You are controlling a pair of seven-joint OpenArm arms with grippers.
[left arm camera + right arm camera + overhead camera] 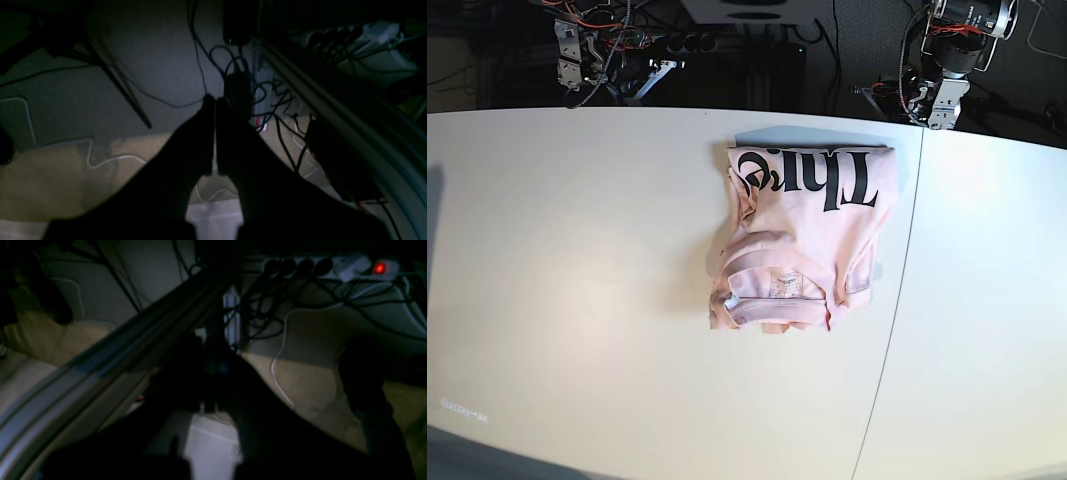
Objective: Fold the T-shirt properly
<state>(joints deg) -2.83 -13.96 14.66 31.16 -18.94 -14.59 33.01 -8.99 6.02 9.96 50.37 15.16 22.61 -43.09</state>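
Base view: small print on the collar label (786,285), centre of frame, and pale marking on the table (577,250), lower L, too small to read; R wrist view: dark gripper (213,373), centre, blurred, its lower part cut off by bottom edge.

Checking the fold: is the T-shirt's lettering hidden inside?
No, black lettering shows face up on the folded T-shirt.

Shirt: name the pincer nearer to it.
Left. In the base view, the left pincer is just past the shirt's lettered edge; the right pincer is past it too, but farther off sideways.
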